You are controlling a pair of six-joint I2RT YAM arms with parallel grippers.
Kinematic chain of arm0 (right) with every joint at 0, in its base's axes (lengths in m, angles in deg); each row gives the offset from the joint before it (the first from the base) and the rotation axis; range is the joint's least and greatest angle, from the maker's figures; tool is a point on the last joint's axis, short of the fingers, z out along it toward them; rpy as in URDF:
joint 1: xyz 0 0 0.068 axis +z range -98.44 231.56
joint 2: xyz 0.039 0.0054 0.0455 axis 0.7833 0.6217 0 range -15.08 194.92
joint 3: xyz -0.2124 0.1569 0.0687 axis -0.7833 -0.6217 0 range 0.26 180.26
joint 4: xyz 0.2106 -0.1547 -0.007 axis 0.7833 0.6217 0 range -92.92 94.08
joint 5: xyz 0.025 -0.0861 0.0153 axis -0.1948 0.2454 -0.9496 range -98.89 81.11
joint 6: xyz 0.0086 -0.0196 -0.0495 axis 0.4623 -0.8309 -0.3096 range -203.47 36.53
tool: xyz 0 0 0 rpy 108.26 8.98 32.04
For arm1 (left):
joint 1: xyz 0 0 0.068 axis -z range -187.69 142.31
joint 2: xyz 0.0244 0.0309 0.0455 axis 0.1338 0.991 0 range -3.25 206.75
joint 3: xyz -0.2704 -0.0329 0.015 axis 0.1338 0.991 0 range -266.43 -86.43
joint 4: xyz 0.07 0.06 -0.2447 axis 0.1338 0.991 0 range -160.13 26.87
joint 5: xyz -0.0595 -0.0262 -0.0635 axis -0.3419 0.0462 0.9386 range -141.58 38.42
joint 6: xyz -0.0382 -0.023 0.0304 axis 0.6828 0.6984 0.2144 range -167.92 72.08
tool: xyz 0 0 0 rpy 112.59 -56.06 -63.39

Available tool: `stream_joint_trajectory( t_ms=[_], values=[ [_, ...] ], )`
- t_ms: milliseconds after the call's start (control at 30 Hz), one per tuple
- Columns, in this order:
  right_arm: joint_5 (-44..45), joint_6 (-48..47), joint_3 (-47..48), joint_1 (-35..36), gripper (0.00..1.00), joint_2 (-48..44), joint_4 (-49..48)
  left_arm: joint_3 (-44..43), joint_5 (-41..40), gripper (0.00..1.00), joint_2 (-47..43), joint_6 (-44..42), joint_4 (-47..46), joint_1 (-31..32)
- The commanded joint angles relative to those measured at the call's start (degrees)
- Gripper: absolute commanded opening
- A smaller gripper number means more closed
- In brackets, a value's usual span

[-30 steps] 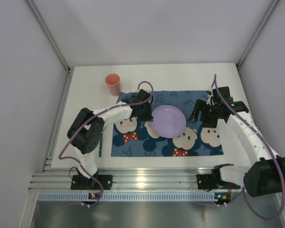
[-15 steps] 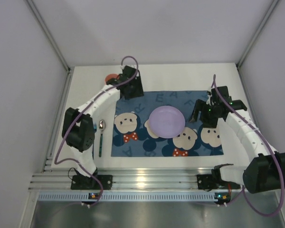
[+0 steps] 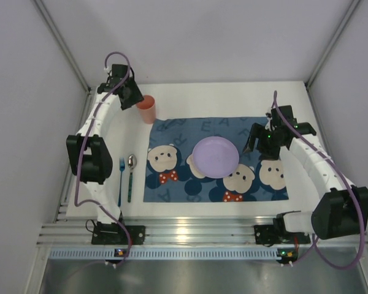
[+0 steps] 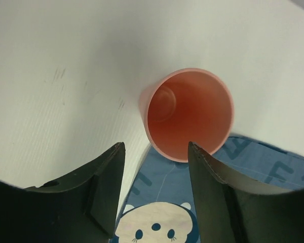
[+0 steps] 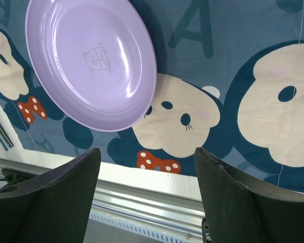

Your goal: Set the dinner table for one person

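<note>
White dinner table (image 3: 233, 98) spans the booth floor wall to wall, just past the alu rail where both arm bases sit. Blue cartoon-bear placemat (image 3: 172, 191) lies flat, centre-right on the tbl. Purple plate (image 3: 215, 157) rests on the mat, approx mid, right way up; bear logo visible in its well from the R wrist cam. Salmon-pink cup (image 4: 190, 114) stands upright on bare tbl just off the mat's far-L corner, mouth up, nothing inside. Blue fork (image 3: 121, 180) and metal spoon (image 3: 130, 176) lie side by side on bare tbl just L of the mat, parallel to its edge, fork on the outside, spoon bowl at the far end. L gripper (image 4: 154, 169) is stretched to the far-L corner, above and beside the cup; jaws apart, holding nothing, cup just ahead of the fingertips and not between them. R gripper (image 5: 147, 154) hangs over the mat's R part, jaws spread wide, nothing held; plate lies off to its L, not touched.
</note>
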Motion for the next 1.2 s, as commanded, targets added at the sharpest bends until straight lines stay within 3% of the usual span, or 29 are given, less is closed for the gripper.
stream_joint_trajectory(
  t_ms=[0,200,267,400,433,567,767,967,1167],
  values=[
    [0.99,0.83,3.00,0.59,0.75,0.69,0.13,-2.06,0.37,0.57,1.82,-0.97,2.85,-0.71],
    [1.34,1.00,2.74,0.59,0.75,1.74,-0.22,-2.41,1.51,0.55,5.34,-1.32,1.10,-1.50],
    [1.43,1.00,2.82,0.67,0.75,2.01,-0.23,-5.03,1.34,0.48,7.62,-1.94,1.62,-1.59],
    [1.34,1.09,3.61,0.59,0.75,3.15,-0.58,-9.96,1.42,0.19,11.31,-3.25,3.47,-1.67],
    [1.26,1.09,3.79,0.59,0.75,3.41,-0.58,-10.66,1.60,0.00,12.10,-3.69,3.73,-1.67],
    [1.25,1.18,6.24,1.11,0.75,4.73,-0.84,-11.29,3.97,0.00,9.04,-4.92,1.20,-1.50],
    [-2.07,0.39,20.38,5.94,0.76,10.61,-0.84,-12.34,4.24,0.00,2.19,-9.40,0.04,1.48],
    [-8.05,1.18,39.72,13.85,0.77,22.38,-0.75,-7.43,5.47,0.00,-4.50,-17.22,-0.93,10.53],
    [-6.48,1.36,56.76,19.48,0.78,34.07,3.63,-1.45,2.57,0.00,-9.42,-17.41,-0.57,19.94]
  ],
)
